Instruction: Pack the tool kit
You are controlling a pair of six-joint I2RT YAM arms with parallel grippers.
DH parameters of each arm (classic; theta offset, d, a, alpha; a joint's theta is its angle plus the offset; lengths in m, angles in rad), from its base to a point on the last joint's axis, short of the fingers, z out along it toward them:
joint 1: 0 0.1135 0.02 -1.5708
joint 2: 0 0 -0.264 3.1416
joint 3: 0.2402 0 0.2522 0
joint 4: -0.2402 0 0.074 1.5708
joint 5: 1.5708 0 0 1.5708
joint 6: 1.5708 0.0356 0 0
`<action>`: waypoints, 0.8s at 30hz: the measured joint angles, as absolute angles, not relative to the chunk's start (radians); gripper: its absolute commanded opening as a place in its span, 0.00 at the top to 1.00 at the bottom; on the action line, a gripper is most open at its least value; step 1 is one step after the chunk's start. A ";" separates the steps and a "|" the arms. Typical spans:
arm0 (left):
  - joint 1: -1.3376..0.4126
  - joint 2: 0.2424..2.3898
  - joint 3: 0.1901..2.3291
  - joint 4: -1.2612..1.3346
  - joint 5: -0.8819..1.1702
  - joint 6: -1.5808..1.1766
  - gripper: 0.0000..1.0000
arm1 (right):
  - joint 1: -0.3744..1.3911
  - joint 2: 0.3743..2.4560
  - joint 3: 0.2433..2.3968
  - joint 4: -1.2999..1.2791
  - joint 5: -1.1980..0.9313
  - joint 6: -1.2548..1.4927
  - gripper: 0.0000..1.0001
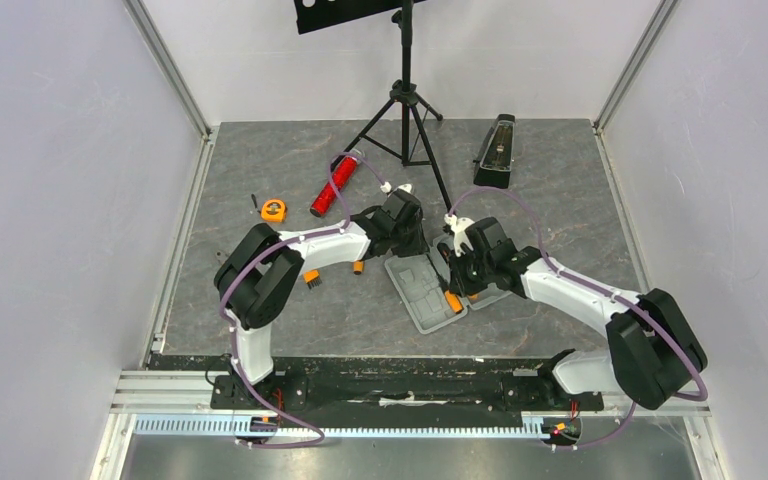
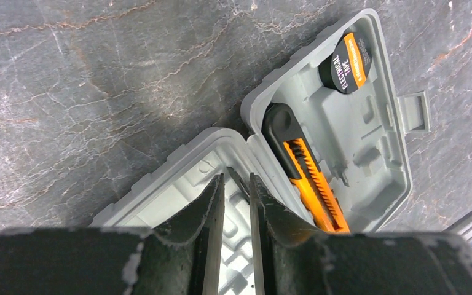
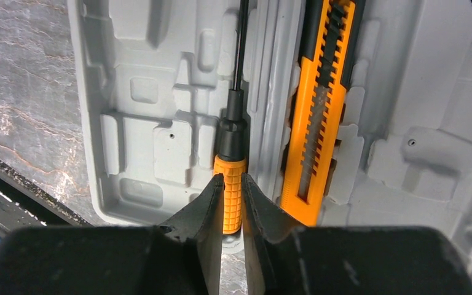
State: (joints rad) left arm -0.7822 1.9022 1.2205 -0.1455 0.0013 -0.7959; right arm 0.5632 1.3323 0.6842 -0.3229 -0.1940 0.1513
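Observation:
The grey tool case (image 1: 420, 300) lies open on the table between both arms. An orange-and-black knife (image 2: 310, 184) and a black roll of electrical tape (image 2: 344, 62) sit in one half. My right gripper (image 3: 232, 179) is shut just above the orange handle of a screwdriver (image 3: 232, 200) that lies along the other half (image 3: 153, 104) beside the hinge. The knife (image 3: 319, 110) lies beside it. My left gripper (image 2: 236, 178) hangs over the case's far end (image 2: 178, 184), its jaws a narrow gap apart, with the thin dark shaft tip (image 2: 238, 182) between the fingertips. The orange tape measure (image 1: 273, 210) lies at the far left.
A red glittery cylinder (image 1: 332, 188), a tripod stand (image 1: 406, 110) and a black metronome (image 1: 495, 150) stand at the back. Two small orange tools (image 1: 311, 279) (image 1: 358, 267) lie by the left arm.

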 measured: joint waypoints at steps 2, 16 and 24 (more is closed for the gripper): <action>-0.782 1.901 1.221 -0.137 0.001 -0.803 0.72 | 0.566 1.332 0.691 -0.324 -0.197 0.150 0.81; -0.782 1.918 1.221 -0.130 0.035 -0.832 0.82 | 0.581 1.355 0.701 -0.324 -0.221 0.144 0.82; -0.782 1.935 1.226 -0.146 0.038 -0.833 0.91 | 0.583 1.369 0.701 -0.323 -0.231 0.143 0.84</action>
State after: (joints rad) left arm -0.7822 1.9350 1.2263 -0.1455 0.0376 -0.8333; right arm 0.5827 1.3689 0.7010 -0.3233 -0.2310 0.1432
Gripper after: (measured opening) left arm 0.126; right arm 0.171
